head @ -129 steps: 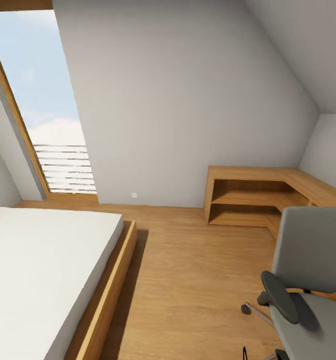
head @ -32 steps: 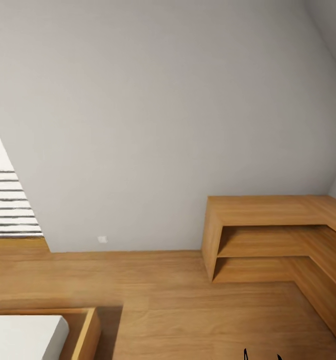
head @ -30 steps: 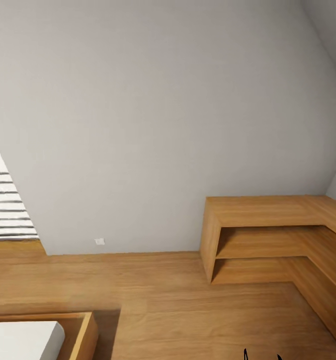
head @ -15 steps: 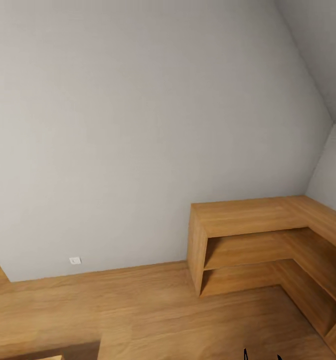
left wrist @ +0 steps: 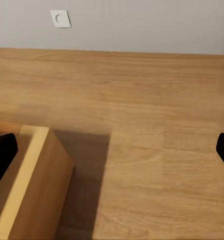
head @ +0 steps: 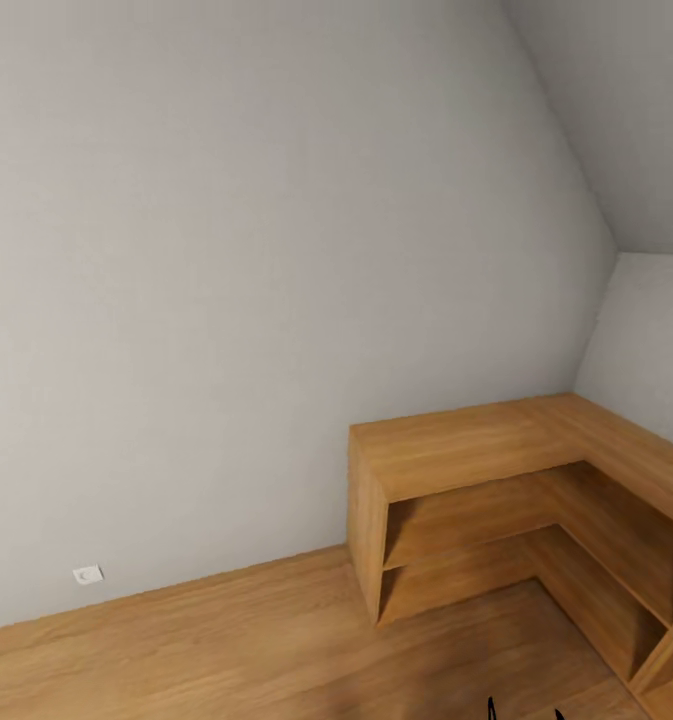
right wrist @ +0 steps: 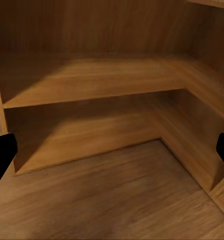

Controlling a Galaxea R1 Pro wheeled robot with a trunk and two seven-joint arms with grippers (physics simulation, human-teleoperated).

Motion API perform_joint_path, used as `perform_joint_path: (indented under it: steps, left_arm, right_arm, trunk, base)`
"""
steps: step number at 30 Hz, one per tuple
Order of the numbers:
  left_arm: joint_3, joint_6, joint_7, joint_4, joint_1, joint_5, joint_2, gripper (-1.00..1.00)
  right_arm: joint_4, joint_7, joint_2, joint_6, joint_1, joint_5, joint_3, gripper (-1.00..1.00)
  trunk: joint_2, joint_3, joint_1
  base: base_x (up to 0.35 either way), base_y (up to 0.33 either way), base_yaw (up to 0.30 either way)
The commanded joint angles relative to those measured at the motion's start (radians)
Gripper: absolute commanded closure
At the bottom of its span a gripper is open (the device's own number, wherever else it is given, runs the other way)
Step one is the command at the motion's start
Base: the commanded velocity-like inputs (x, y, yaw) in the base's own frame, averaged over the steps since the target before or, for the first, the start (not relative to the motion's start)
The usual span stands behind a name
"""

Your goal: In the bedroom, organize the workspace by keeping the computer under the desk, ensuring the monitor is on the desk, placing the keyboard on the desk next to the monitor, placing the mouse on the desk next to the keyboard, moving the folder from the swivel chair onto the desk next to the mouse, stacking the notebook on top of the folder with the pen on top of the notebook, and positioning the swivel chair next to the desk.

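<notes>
Corner shelf unit (head: 456,450): warm-toned wood, visible grain, matt finish. Floor (head: 226,650): wood planks, smooth, faint sheen. Wall (head: 226,250): grey, matt, finely textured.

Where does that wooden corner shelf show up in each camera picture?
Head view: corner shelf at lower right, against the wall.
Right wrist view: its shelf boards, seen close up.
Left wrist view: a wooden block; cannot tell if it belongs.
Shared landmark: the wooden floor.
</notes>
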Motion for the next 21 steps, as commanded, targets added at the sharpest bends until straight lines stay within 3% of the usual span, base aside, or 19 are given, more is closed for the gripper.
perform_joint_path:
  steps: [1, 7, 17, 21]
  left_arm:
    - [-0.006, -0.001, 0.002, -0.002, 0.001, 0.008, 0.0, -1.0]
    - [-0.006, 0.0, 0.002, -0.002, 0.001, 0.008, 0.002, -1.0]
    - [-0.006, 0.023, 0.002, -0.002, 0.001, 0.008, 0.001, -1.0]
    - [-0.006, 0.027, 0.001, -0.001, 0.001, 0.008, 0.0, -1.0]
  right_arm:
    - [0.001, 0.0, 0.0, -0.003, -0.001, -0.009, 0.009, -1.0]
    - [0.014, 0.001, 0.005, -0.003, 0.003, -0.01, 0.01, -1.0]
    - [0.022, 0.002, 0.006, 0.002, 0.12, -0.01, 0.01, -1.0]
    - [0.021, 0.002, 0.008, -0.003, 0.172, -0.009, 0.01, -1.0]
  trunk:
    - [-0.001, 0.0, 0.001]
    - [-0.001, 0.006, 0.001]
    - [-0.001, 0.015, 0.001]
    - [-0.001, 0.019, 0.001]
  base:
    - [0.331, 0.0, -0.225]
    - [0.331, 0.0, -0.225]
    - [0.327, 0.0, -0.22]
    - [0.168, 0.0, -0.216]
